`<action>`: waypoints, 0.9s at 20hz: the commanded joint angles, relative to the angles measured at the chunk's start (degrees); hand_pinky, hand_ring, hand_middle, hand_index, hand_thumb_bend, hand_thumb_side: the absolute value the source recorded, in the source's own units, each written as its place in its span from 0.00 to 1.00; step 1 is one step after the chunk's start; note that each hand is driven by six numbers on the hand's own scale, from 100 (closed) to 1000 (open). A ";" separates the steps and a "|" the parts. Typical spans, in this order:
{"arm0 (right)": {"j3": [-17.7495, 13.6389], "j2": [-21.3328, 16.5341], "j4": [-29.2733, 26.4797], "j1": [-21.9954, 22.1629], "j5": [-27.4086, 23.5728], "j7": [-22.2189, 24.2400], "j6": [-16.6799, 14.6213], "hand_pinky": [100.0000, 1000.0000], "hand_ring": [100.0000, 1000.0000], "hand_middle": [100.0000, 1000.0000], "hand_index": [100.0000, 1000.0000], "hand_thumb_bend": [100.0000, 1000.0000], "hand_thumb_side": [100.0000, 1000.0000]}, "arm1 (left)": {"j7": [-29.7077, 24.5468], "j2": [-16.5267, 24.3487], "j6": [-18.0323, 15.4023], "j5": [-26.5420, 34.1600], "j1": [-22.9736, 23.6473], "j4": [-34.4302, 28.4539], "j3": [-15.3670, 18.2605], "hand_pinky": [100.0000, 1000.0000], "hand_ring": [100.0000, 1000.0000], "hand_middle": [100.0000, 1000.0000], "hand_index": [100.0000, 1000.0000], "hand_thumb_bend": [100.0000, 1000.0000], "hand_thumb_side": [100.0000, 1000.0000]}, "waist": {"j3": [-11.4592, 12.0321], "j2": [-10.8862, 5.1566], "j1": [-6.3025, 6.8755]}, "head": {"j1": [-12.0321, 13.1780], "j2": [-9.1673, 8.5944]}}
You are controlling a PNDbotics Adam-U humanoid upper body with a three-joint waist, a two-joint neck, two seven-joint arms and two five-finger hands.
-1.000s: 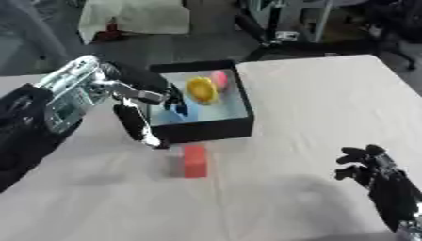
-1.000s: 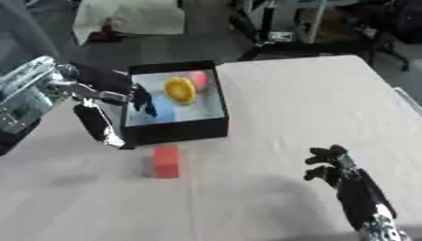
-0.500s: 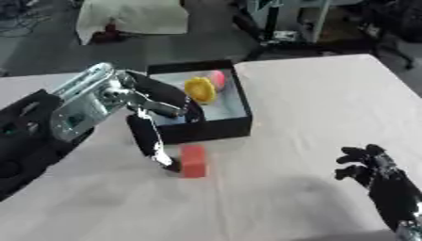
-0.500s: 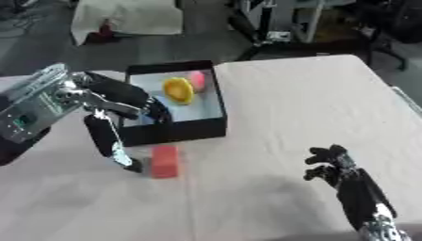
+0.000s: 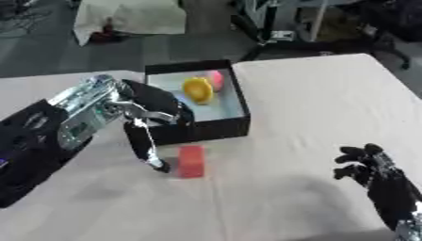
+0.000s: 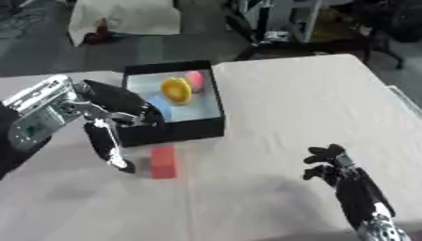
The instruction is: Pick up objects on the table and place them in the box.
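Where the pale table is seen from above, a black box is found on its far-left part, with a light floor inside. Within the box, a yellow object is lodged toward the far side, and a pink object is set touching it on the right; what either of them is cannot be made out. A red block is placed upright on the table just in front of the box's near wall, slightly apart from it and untouched by anything. The left hand is brought in from the left edge and is held over the near-left corner of the box; its fingers are spread apart and extended downward, nothing being held in them. The thumb is pointed at the table just beside the block's left face, its tip being near the block; whether the two are touching cannot be told. The right hand is shown at the lower right corner, well apart from the box and block, with its fingers relaxed, separated and turned to the left, and no object is held in it.
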 commanded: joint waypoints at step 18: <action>-0.18 -0.84 -0.59 -0.75 -0.23 0.21 -0.22 0.72 0.46 0.56 0.73 0.00 1.00 | -3.10 -3.02 -8.25 -1.58 2.91 3.00 0.62 0.75 0.75 0.82 0.90 0.38 0.35 | -0.43 -0.37 0.28 | -0.23 -0.10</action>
